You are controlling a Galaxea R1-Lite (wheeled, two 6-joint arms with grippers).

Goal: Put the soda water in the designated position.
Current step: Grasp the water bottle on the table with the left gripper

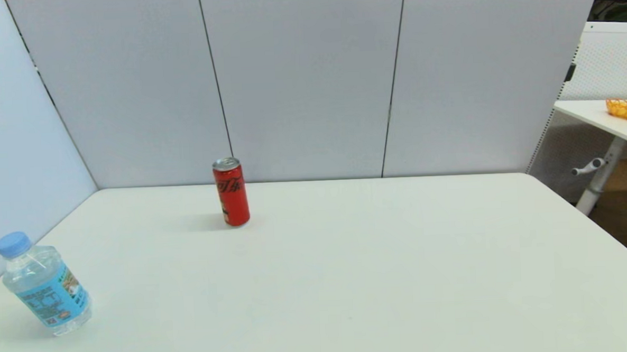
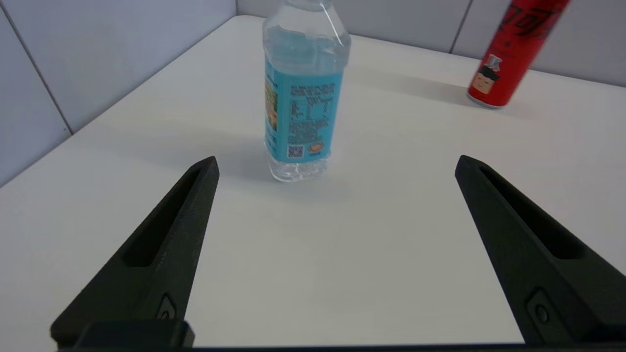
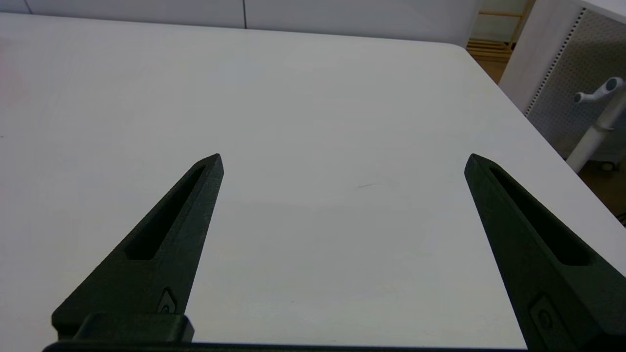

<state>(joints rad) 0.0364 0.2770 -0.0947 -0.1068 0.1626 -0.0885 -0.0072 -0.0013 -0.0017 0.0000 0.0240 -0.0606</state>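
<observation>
Near the table's [image 1: 350, 280] left edge stands the soda water [image 1: 46, 285], upright, well apart from the red can [image 1: 231, 192] (farther back). Just short of the bottle, the left gripper [image 2: 335, 164] is spread wide, holding nothing. Over bare tabletop, the right gripper [image 3: 342, 161] is likewise spread.

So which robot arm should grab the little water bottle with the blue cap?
The left. The small clear plastic bottle with the light-blue cap stands on the robot's left, just ahead of the open left gripper. The right gripper faces only bare table.
</observation>
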